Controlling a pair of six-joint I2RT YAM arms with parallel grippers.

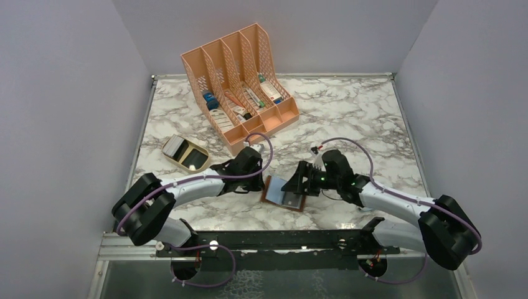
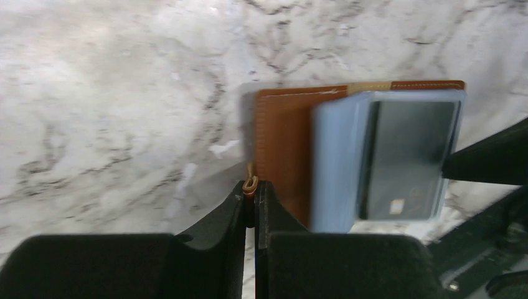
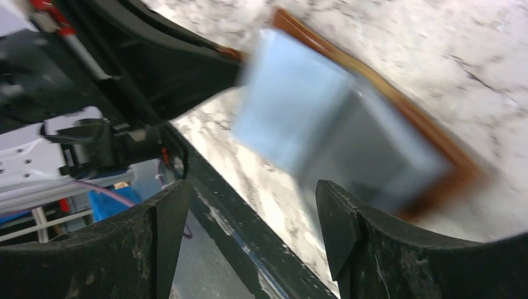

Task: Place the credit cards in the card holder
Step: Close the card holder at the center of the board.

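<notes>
Marble table (image 1: 348, 112) between grey walls (image 1: 62, 93) bears brown card holder (image 1: 271, 188), peach organizer (image 1: 240, 81).

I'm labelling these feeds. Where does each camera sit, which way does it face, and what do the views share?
Top external: above and behind the robot, looking down the table; left claw and right claw show.
Left wrist: on the left wrist, looking down past that claw, shut on the card holder's tab.
Right wrist: on the right wrist, looking between its open claw's fingers at the blue-grey card.
All three show card holder and card.
</notes>
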